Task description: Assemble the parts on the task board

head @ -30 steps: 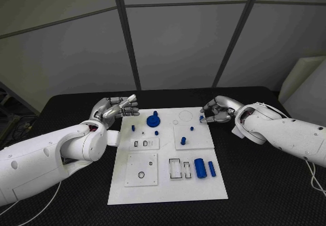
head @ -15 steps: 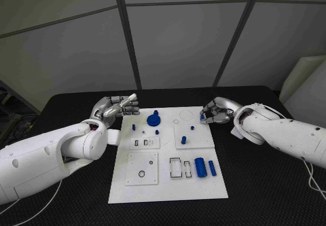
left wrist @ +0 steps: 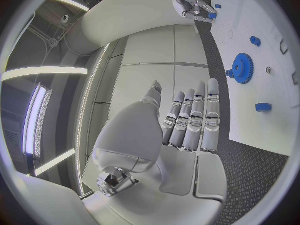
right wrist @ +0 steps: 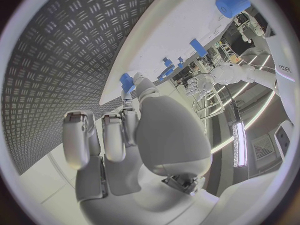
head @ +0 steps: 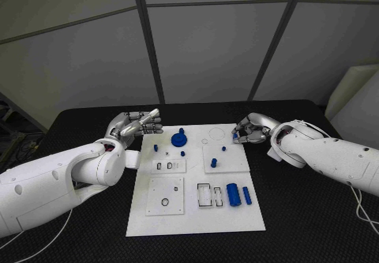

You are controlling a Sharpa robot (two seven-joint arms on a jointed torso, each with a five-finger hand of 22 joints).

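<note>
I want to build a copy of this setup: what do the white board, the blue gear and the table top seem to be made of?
The board looks like matte white plastic or painted sheet: flat, even, no glare. The blue gear looks like moulded or printed plastic, uniformly coloured and dull. The table top looks like a black textured mat, probably rubber, given its fine raised pattern.

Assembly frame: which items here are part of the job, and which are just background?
Job:
- task board
- blue gear
- blue cylinder
- blue bar
- small blue pegs
- small blue part pinched by right hand
- left hand, holding nothing

Background:
- black table
- grey wall panels
</note>
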